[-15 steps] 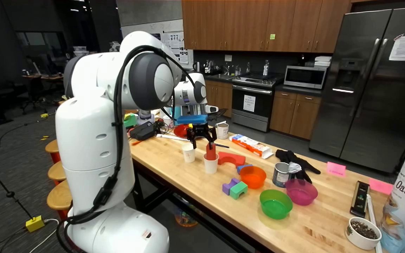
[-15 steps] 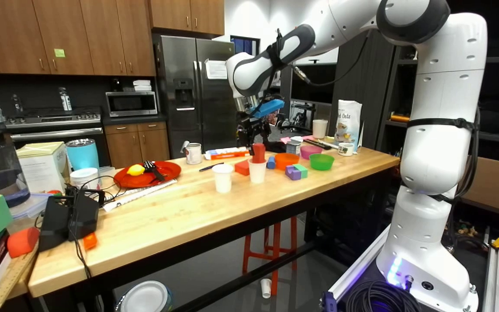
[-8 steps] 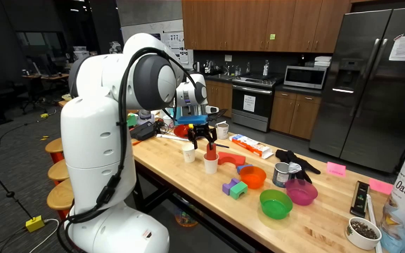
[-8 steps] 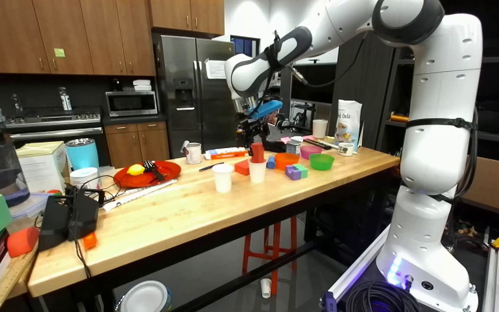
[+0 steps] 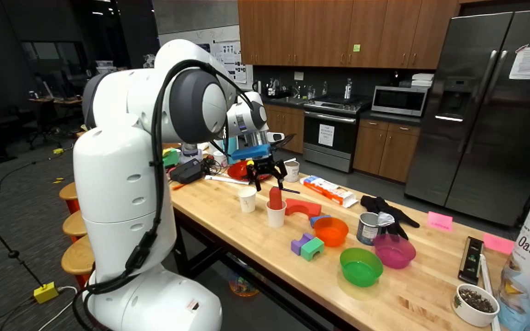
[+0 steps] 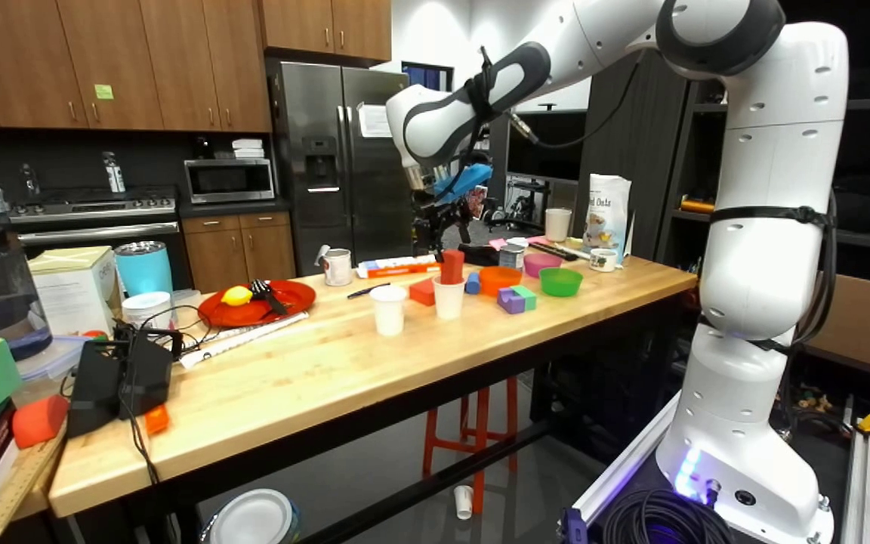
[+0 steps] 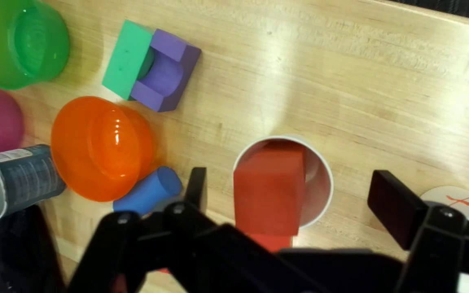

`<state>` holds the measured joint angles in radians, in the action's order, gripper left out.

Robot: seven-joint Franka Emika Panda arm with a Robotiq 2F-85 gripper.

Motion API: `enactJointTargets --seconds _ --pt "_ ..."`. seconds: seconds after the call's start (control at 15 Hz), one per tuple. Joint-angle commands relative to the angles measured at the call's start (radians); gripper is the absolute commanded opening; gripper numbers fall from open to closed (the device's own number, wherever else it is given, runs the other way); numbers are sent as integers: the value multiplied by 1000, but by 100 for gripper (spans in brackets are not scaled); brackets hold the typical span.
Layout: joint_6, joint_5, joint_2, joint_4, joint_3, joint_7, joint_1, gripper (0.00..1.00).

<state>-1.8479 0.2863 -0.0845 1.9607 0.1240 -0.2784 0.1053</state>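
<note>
A red block (image 5: 275,198) stands upright in a white paper cup (image 5: 276,216), its upper part rising above the rim; both exterior views show the same block (image 6: 451,266) and cup (image 6: 448,300). My gripper (image 5: 269,186) hangs just above and behind the block, tilted, with its jaws wide apart. In the wrist view the block (image 7: 269,199) lies between the spread fingers (image 7: 397,207), with a gap on each side, so nothing is held. A second white cup (image 5: 247,201) with a red mark stands beside the first. Behind the block lies a red arch (image 5: 304,208).
On the table are an orange bowl (image 7: 100,150), a blue cylinder (image 7: 149,191), purple (image 7: 165,73) and green (image 7: 126,61) blocks, a green bowl (image 5: 361,267), a magenta bowl (image 5: 394,252), a can (image 5: 367,228), a black glove (image 5: 387,214) and a box (image 5: 328,189).
My gripper has tilted and drawn up and back from the red block, and its fingers stand wider and apart from it. The block stays in the cup.
</note>
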Motion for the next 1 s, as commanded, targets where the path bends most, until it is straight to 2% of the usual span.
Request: enactJointTargets --seconds 0.0,0.4,0.93 --pt "17 7 3 -10 -9 -5 12 100" --pt "-21 -69 -37 -10 -12 20 7 100" --pt "-31 -63 -44 -14 -15 2 10 100"
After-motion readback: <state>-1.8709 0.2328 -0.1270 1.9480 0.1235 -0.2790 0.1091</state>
